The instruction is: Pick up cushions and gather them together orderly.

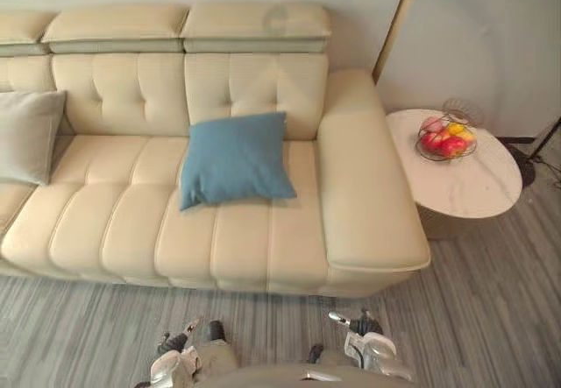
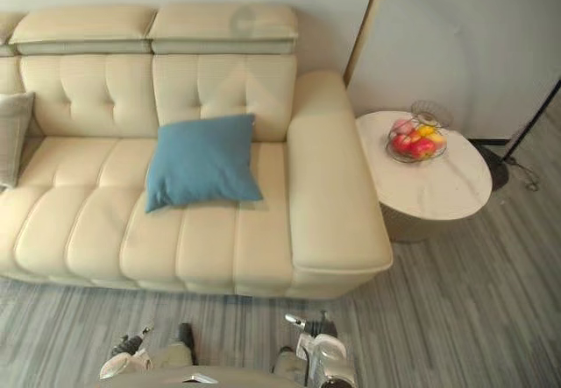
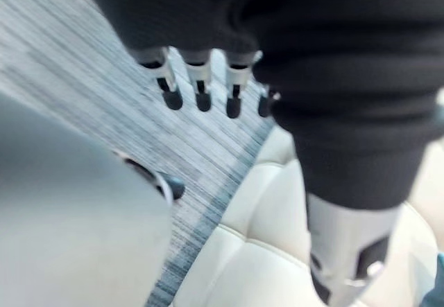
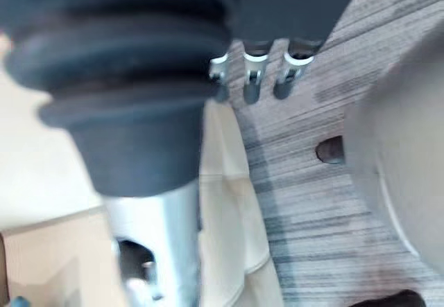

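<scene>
A blue cushion [image 1: 237,158] leans tilted against the backrest on the right seat of the cream sofa [image 1: 114,222]. At the far left of the sofa stands a grey cushion [image 1: 26,134], partly cut off by the view's edge. My left hand [image 1: 171,366] hangs low in front of the sofa over the floor, fingers [image 3: 200,78] relaxed and holding nothing. My right hand [image 1: 372,349] hangs likewise at the lower right, fingers [image 4: 253,71] straight and empty. Both hands are well short of the cushions.
A round white side table [image 1: 473,186] stands right of the sofa's wide armrest [image 1: 364,186], with a wire fruit basket [image 1: 445,138] on it. A floor lamp's pole [image 1: 394,24] and dark base [image 1: 524,165] stand behind it. Grey striped carpet [image 1: 491,318] runs along the front.
</scene>
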Available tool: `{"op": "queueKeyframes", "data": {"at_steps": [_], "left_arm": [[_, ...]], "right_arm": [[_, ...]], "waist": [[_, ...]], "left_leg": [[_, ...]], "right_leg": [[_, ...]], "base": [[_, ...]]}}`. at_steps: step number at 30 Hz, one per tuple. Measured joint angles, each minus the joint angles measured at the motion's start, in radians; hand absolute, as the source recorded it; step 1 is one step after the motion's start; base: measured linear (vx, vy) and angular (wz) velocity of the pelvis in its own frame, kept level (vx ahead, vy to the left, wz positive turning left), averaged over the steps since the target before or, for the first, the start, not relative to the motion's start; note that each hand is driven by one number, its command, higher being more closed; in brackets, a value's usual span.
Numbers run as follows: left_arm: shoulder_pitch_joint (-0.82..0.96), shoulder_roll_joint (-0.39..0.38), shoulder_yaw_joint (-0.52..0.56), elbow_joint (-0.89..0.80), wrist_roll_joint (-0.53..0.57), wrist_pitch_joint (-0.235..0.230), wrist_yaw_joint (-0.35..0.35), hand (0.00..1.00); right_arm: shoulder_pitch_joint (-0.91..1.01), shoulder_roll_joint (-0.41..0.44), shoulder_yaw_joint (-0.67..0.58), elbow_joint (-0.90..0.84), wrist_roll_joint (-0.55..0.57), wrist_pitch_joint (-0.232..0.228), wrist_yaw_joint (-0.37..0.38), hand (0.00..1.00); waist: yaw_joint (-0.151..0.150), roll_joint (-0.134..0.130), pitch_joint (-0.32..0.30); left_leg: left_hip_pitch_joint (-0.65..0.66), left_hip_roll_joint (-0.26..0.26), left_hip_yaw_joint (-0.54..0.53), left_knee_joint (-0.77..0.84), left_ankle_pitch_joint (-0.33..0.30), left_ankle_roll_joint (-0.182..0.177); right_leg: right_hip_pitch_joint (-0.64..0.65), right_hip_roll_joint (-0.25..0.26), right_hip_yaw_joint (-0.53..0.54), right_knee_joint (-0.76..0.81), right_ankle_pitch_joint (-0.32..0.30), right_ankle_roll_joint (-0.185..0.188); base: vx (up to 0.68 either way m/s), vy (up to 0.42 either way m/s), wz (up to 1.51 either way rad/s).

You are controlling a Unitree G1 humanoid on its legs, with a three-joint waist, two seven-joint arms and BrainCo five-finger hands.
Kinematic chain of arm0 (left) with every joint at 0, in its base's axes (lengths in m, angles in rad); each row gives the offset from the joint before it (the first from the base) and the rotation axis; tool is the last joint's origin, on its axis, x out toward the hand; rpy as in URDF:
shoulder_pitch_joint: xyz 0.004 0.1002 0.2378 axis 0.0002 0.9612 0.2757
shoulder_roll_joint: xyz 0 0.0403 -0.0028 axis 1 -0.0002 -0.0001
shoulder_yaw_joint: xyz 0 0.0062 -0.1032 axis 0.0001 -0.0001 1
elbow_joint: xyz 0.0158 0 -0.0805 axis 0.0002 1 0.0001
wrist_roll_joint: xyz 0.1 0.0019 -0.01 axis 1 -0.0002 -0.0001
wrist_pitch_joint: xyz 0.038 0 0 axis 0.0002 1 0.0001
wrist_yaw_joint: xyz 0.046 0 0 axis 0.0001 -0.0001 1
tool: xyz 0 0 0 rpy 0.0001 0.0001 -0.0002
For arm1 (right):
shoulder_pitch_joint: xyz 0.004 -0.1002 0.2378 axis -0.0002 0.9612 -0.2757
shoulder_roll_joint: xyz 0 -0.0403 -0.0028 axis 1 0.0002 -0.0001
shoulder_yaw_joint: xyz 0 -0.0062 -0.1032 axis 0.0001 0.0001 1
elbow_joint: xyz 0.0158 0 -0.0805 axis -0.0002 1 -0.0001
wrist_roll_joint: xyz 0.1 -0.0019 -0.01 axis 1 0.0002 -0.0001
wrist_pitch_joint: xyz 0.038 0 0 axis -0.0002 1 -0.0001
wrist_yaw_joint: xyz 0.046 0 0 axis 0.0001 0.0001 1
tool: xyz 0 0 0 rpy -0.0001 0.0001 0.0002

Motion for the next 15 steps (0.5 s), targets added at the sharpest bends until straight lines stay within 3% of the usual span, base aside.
{"op": "queueKeyframes", "data": {"at_steps": [3, 4, 5, 6, 8, 9, 10, 11, 12, 13, 15], "left_arm": [[0.004, 0.003, -0.006, 0.0, 0.011, -0.001, -0.002, 0.0], [0.005, 0.008, -0.008, 0.001, 0.011, 0.0, -0.004, 0.0], [0.001, 0.017, -0.002, -0.004, 0.011, -0.002, -0.004, 0.0], [0.003, 0.004, 0.0, 0.0, 0.013, -0.002, -0.004, 0.0], [0.004, 0.006, 0.001, -0.001, 0.03, 0.0, -0.004, 0.0], [0.004, 0.009, 0.002, -0.001, 0.036, 0.0, -0.005, 0.0], [0.006, 0.025, 0.01, -0.004, 0.047, 0.002, -0.006, 0.0], [0.001, 0.034, 0.011, -0.003, 0.05, 0.001, -0.009, 0.0], [0.013, 0.015, 0.01, 0.007, 0.05, 0.003, -0.012, 0.0], [0.017, 0.021, 0.017, 0.013, 0.051, 0.006, -0.012, 0.0], [0.018, 0.029, -0.002, 0.028, 0.071, 0.013, -0.024, 0.0]], "right_arm": [[0.008, 0.002, -0.024, 0.0, 0.001, 0.0, -0.001, 0.0], [0.013, 0.009, -0.03, 0.002, 0.001, 0.0, -0.002, 0.0], [0.021, 0.019, -0.046, 0.007, 0.003, 0.001, -0.003, 0.0], [0.026, 0.005, -0.062, 0.009, 0.006, 0.001, -0.005, 0.0], [0.025, 0.001, -0.077, 0.008, 0.01, 0.003, -0.006, 0.0], [0.038, 0.006, -0.079, 0.009, 0.01, 0.004, -0.006, 0.0], [0.061, 0.037, -0.086, 0.014, 0.01, 0.005, -0.005, 0.0], [0.063, 0.041, -0.099, 0.018, 0.009, 0.004, -0.005, 0.0], [0.065, 0.015, -0.124, 0.02, 0.009, 0.003, -0.004, 0.0], [0.065, 0.015, -0.15, 0.033, 0.013, 0.013, -0.003, 0.0], [0.065, 0.034, -0.181, 0.041, 0.01, 0.023, -0.001, 0.0]], "waist": [[-0.01, -0.011, 0.001], [-0.014, -0.036, 0.001], [-0.012, -0.053, 0.003], [-0.01, -0.031, -0.002], [-0.024, -0.025, 0.002], [-0.027, -0.038, -0.004], [-0.03, -0.099, -0.019], [-0.029, -0.091, -0.019], [-0.026, -0.048, -0.029], [-0.037, -0.04, -0.045], [-0.05, -0.061, -0.065]], "left_leg": [[0.039, -0.028, 0.013, -0.085, -0.019, -0.018], [0.044, -0.04, 0.02, -0.092, -0.029, -0.017], [0.026, -0.062, 0.036, 0.004, -0.027, 0.034], [0.031, -0.062, 0.033, 0.085, -0.097, 0.039], [0.039, -0.077, 0.038, 0.079, -0.113, 0.032], [0.056, -0.1, 0.04, 0.025, -0.121, 0.018], [0.077, -0.152, 0.047, 0.035, -0.136, 0.016], [0.069, -0.153, 0.039, 0.115, -0.152, 0.038], [0.11, -0.136, 0.019, 0.118, -0.245, 0.048], [0.13, -0.151, 0.037, 0.063, -0.227, 0.044], [0.156, -0.174, 0.036, -0.025, -0.183, 0.045]], "right_leg": [[0.023, -0.018, -0.002, -0.036, 0.02, -0.014], [0.019, -0.038, 0.002, -0.05, 0.028, -0.024], [0.014, -0.067, -0.003, -0.067, 0.053, -0.03], [0.007, -0.052, -0.001, -0.062, 0.061, -0.002], [0.021, -0.064, 0.019, -0.079, 0.067, -0.004], [0.02, -0.074, 0.034, -0.096, 0.072, -0.011], [0.018, -0.121, 0.042, -0.127, 0.077, -0.007], [0.02, -0.125, 0.05, -0.126, 0.083, 0.0], [0.019, -0.079, 0.065, -0.134, 0.09, 0.01], [0.021, -0.087, 0.081, -0.156, 0.109, -0.001], [0.025, -0.094, 0.079, -0.188, 0.144, -0.012]], "base": [[-0.14, 0.049, 0.15], [-0.06, 0.082, 0.14], [-0.01, 0.091, -0.11], [-0.01, 0.096, -0.13], [-0.07, 0.1, -0.17], [-0.06, 0.146, -0.12], [0.0, 0.118, -0.11], [0.04, 0.149, -0.38], [0.02, 0.121, -0.49], [0.01, 0.104, -0.46], [0.06, 0.044, -0.07]]}}
